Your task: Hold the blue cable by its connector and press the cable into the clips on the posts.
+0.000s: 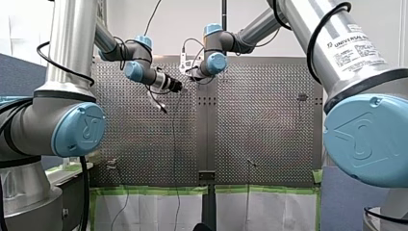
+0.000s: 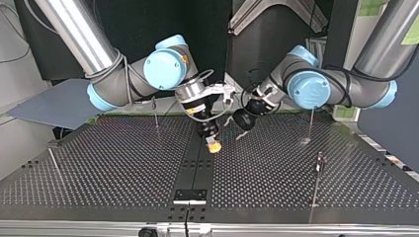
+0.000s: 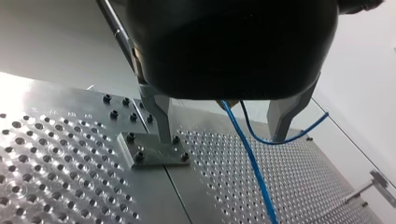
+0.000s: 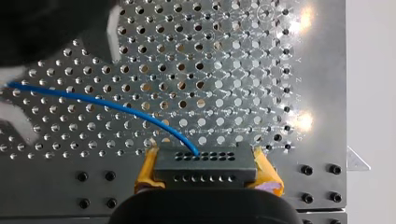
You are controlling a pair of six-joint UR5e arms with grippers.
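Right wrist view: my right gripper [image 4: 205, 161] has its yellow pads clamped on the dark connector [image 4: 205, 170]. Its long axis runs pad to pad, and its holed face points ahead over the perforated table [image 4: 243, 70]. The blue cable [image 4: 116, 106] leaves that face and arcs sideways toward my left gripper [image 3: 222, 139]. That one's metal fingers are spread wide, with the cable hanging between them.

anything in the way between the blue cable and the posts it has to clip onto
Nothing visible does. My right claw holds the connector, the blue cable runs to my left claw, and only open table lies between it and the posts.
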